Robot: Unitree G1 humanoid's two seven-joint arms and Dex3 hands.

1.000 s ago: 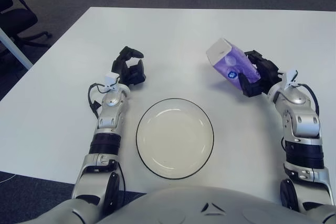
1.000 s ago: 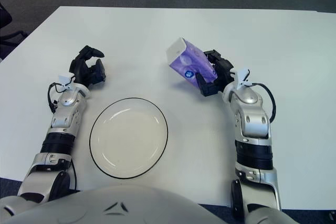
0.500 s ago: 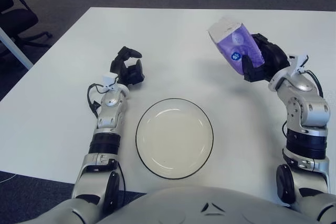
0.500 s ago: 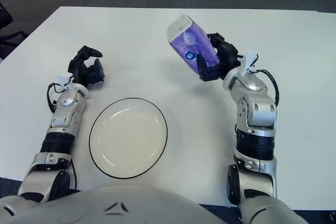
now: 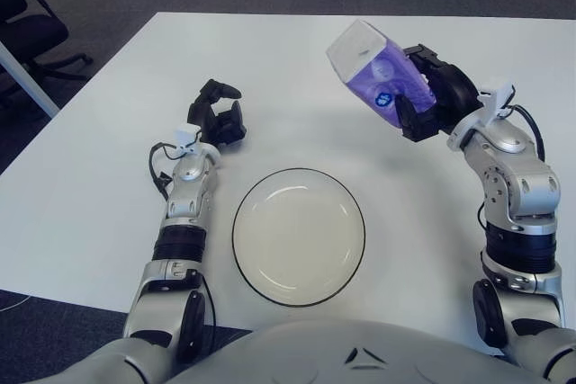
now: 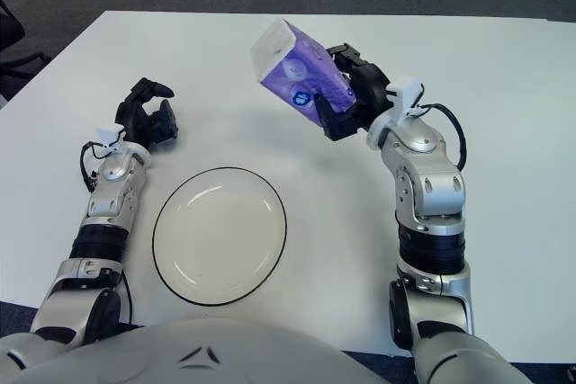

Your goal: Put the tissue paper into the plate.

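Observation:
A purple and white tissue pack (image 5: 371,76) is held tilted in the air above the table, up and to the right of the plate. My right hand (image 5: 430,102) is shut on its right end, fingers wrapped around it. The white plate (image 5: 299,235) with a dark rim lies empty on the table near the front edge, between my arms. My left hand (image 5: 219,117) shows to the upper left of the plate, fingers curled and holding nothing.
The white table (image 5: 297,51) stretches far back and to both sides. A black office chair (image 5: 27,29) stands on the floor beyond the table's left edge.
My right hand has lifted the tissue pack off the table and carried it left, toward the space above the plate. The left arm has stayed still.

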